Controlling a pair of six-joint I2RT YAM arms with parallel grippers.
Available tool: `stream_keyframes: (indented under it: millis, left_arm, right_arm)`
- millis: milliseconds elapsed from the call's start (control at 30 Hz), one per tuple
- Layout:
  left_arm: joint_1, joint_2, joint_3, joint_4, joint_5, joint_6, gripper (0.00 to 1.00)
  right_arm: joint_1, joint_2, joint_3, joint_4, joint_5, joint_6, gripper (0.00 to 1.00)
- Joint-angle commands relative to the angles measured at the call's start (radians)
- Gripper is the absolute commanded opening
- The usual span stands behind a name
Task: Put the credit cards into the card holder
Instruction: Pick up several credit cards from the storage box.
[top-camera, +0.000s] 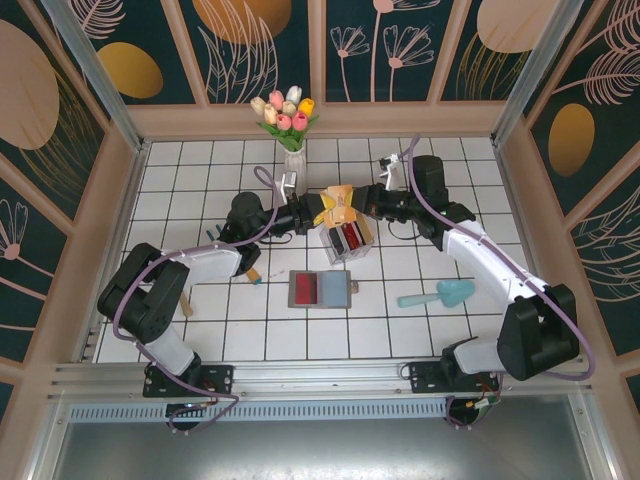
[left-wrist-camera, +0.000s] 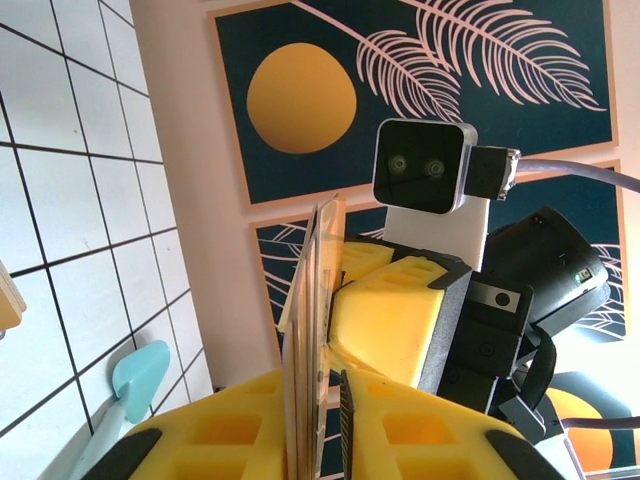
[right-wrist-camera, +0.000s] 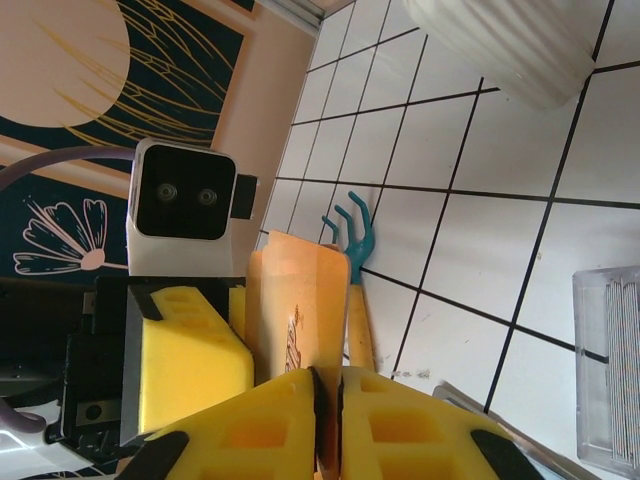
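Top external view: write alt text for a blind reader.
The left gripper and right gripper meet mid-table, the right pinching tan credit cards by a clear rack, the left still part open around them. The open card holder lies flat nearer the bases.

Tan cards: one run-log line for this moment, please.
tan cards: in air | left gripper: part open around them | right gripper: shut on them | card holder: flat on table
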Motion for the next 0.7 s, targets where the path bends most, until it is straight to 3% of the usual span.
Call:
stream_keyframes:
  millis: [0,333,600,667]
  left_arm:
    - [-0.002,-0.01,0.002,0.138,0.003,-0.013,0.19]
    - [-0.002,-0.007,-0.008,0.152,-0.003,-0.022,0.21]
    - [-0.001,0.003,-0.012,0.165,-0.011,-0.043,0.14]
    - [-0.002,0.003,-0.017,0.16,-0.025,-0.053,0.12]
  right_arm:
    - [-0.018,-0.012,-0.022,-0.028,0.052,0.002,0.09]
    - [-0.043,-0.04,-0.043,-0.035,0.069,0.013,0.04]
    - [-0.048,-0.038,-0.049,0.0,0.039,0.033,0.03]
    - [-0.054,-0.037,-0.017,-0.066,0.084,-0.004,0.02]
